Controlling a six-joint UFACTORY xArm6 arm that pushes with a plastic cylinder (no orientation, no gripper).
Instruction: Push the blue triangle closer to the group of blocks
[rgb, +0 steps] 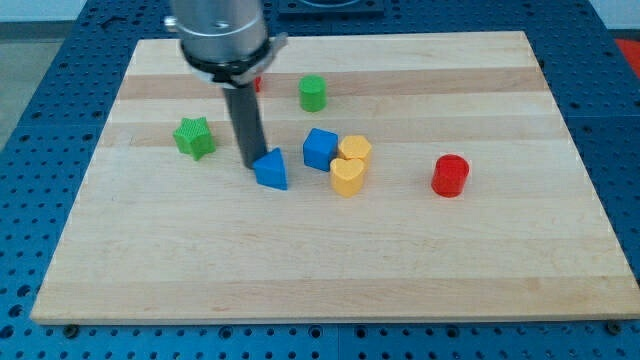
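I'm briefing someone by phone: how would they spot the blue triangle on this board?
Find the dark rod coming down over the wooden board; my tip sits at the blue triangle's left edge. To its right is a cluster of a blue cube and two yellow blocks. It's the only wedge-shaped blue block.

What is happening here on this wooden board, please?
A robot arm with a dark rod is pushing small blocks on a wooden board. My tip is at the left side of the blue triangle. To its right lies a group: a blue block and two yellow blocks. A small gap separates the triangle from them.
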